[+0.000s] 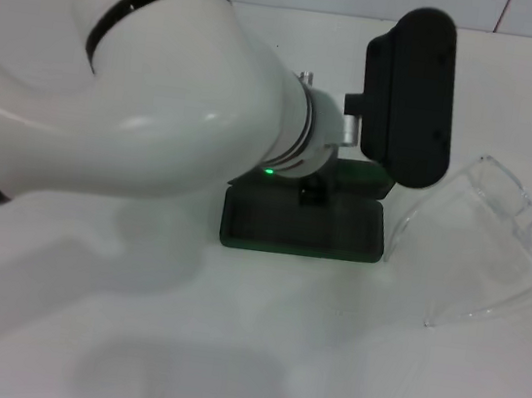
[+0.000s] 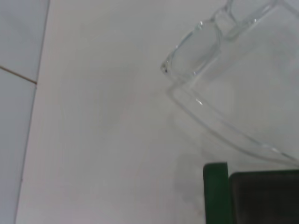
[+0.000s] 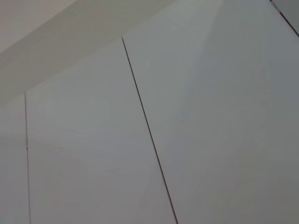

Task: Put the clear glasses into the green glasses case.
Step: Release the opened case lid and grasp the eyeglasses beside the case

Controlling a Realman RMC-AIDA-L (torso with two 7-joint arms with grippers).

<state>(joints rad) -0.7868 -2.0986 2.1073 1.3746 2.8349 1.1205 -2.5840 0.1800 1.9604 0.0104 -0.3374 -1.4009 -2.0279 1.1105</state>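
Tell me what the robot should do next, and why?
Probably lift the left arm away from the case, and let the right arm fetch the glasses. The case already lies open on the table, and the glasses lie beside it, outside, not yet held. The left arm hangs over the case, so the glasses look like the right arm's job. The right arm is out of sight.

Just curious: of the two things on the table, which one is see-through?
The clear glasses, lying right of the solid dark green glasses case, which you cannot see through.
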